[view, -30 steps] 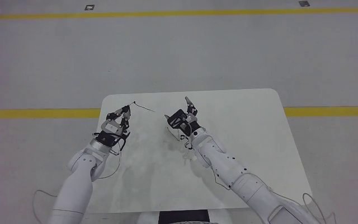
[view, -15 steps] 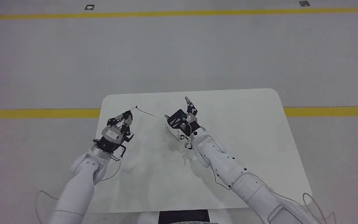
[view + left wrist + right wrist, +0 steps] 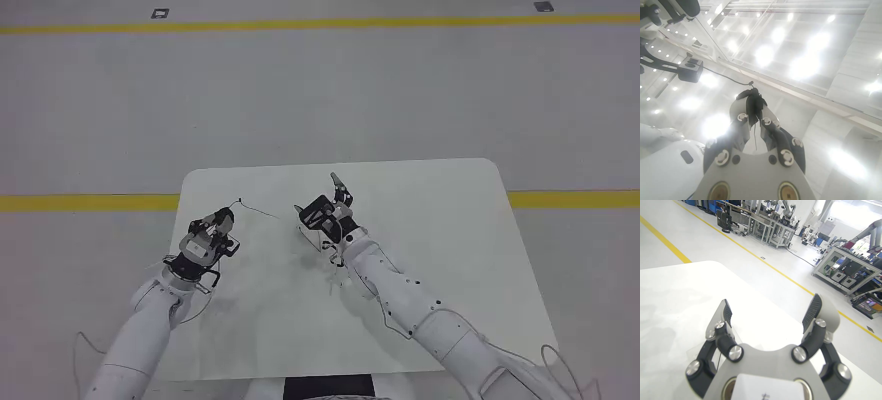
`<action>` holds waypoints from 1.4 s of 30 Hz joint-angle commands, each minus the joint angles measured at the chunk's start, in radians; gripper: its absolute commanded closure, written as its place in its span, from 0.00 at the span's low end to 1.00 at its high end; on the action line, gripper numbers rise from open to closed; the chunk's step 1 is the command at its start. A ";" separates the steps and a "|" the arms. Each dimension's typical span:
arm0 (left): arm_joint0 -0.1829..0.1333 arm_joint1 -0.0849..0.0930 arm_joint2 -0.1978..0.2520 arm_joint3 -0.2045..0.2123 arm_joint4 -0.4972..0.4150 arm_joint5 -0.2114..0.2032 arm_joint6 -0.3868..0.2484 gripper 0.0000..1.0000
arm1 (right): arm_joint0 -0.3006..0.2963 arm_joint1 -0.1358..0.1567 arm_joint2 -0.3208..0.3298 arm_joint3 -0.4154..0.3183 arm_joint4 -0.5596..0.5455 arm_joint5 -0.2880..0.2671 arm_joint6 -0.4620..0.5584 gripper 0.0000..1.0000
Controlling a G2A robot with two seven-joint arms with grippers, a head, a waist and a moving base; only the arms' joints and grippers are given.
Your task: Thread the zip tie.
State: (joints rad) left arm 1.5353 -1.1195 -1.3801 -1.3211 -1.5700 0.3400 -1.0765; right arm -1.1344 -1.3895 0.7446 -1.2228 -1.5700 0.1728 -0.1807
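Observation:
The zip tie (image 3: pixel 258 210) is a thin black strap sticking out over the white table (image 3: pixel 450 230) toward its middle. My left gripper (image 3: pixel 226 216) is shut on one end of it near the table's left side. In the left wrist view the zip tie (image 3: pixel 751 84) is pinched at the fingertips (image 3: pixel 745 98), its small head just past them and a thin tail hanging down between the fingers. My right gripper (image 3: pixel 319 198) stands open near the table's centre, a short gap from the strap's free end. In its own view the right gripper (image 3: pixel 772 306) holds nothing between its ribbed pads (image 3: pixel 811 310).
The table's rounded far edge (image 3: pixel 719 265) lies ahead of the right gripper. Beyond it are a floor with yellow lines (image 3: pixel 560 199), metal racks and workbenches (image 3: pixel 846 275). The table's right half (image 3: pixel 470 280) is bare white surface.
My left arm has drawn back toward the near-left part of the table, carrying the zip tie with it. The right arm has not moved.

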 commanded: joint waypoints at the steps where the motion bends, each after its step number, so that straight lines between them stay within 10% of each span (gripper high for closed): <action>1: 0.000 0.000 0.000 0.000 0.000 0.000 0.000 1.00 | 0.000 0.000 0.000 0.000 0.000 0.000 0.000 0.00; 13: 0.003 0.002 -0.033 0.013 0.022 -0.060 0.053 1.00 | -0.021 0.004 0.042 -0.015 0.031 -0.003 0.029 0.00; 20: -0.015 0.004 -0.051 0.068 0.110 -0.153 0.035 1.00 | -0.057 0.019 0.141 -0.052 0.169 -0.142 0.048 0.00; 25: -0.028 0.001 -0.046 0.107 0.102 -0.145 0.011 1.00 | -0.086 0.030 0.214 -0.078 0.292 -0.236 0.047 0.00; 42: -0.022 0.000 -0.043 0.101 0.129 -0.151 0.051 1.00 | -0.103 0.029 0.236 -0.090 0.345 -0.252 0.047 0.00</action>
State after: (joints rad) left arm 1.5114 -1.1202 -1.4212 -1.2196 -1.4458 0.1900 -1.0296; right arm -1.2366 -1.3610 0.9762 -1.3118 -1.2332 -0.0748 -0.1342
